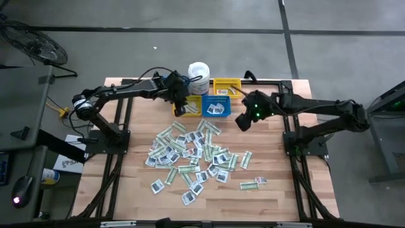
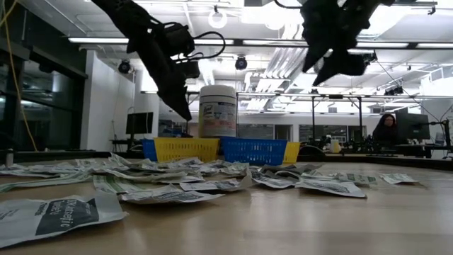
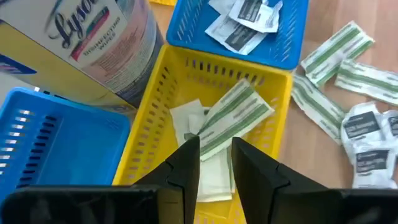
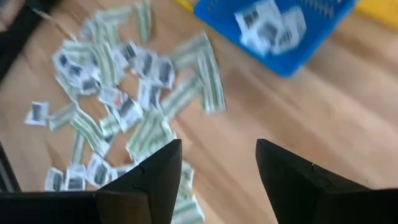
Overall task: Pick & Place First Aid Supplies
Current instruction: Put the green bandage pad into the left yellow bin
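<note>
L claw (image 3: 214,163) over small yellow slotted plastic bin (image 3: 152,140), fingers parted, green-striped paper strip packet (image 3: 233,115) dropping free into bin w/ other strips. R claw (image 4: 217,163) spread, empty, above worktop (image 1: 126,190) near loose packet pile (image 1: 196,155), prob. next pick.

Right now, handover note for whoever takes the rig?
Left end effector: open over the yellow bin, a green strip just past its fingertips; cannot tell if released.
Right end effector: open, empty, above the table near the blue bin.
Done: a few strips in yellow, a few white squares in blue.
Left: most of the pile, unsorted mid-table.
</note>
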{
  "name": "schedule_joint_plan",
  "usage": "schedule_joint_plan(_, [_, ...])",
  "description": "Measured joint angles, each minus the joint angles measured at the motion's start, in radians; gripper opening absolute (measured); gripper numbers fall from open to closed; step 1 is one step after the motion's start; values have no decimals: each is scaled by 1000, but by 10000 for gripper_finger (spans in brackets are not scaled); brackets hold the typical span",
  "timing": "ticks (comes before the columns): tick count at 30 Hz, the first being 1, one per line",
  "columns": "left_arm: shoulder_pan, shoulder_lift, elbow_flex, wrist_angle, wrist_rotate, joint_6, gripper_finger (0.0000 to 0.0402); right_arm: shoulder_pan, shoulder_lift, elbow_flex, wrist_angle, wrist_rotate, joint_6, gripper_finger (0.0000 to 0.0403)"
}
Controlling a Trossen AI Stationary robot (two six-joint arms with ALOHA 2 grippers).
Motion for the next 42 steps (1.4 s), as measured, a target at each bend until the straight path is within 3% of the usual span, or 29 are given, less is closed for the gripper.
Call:
schedule_joint_plan(4, [0, -22, 7, -35, 108, -24, 92, 66, 0, -5, -114, 5, 130, 200])
schedule_joint_plan(8, [-1, -40, 9, -38, 211, -32, 92, 151, 0, -53, -154, -6, 150, 200])
schedule_joint_plan(17, [-22, -42, 9, -43, 313, -169, 92, 298, 0, -269, -17, -11, 126, 200])
schedule_joint_plan(22, [-103, -43, 9, -43, 308, -240, 92, 348, 0, -398, 180, -26, 52, 199])
schedule_joint_plan(30, [-248, -50, 8, -41, 161, -346, 92, 426, 0, -496, 291, 11, 62, 199])
schedule_joint_plan(42, [-378, -50, 8, -43, 45, -450, 92, 545, 1, -507, 318, 246, 21, 199])
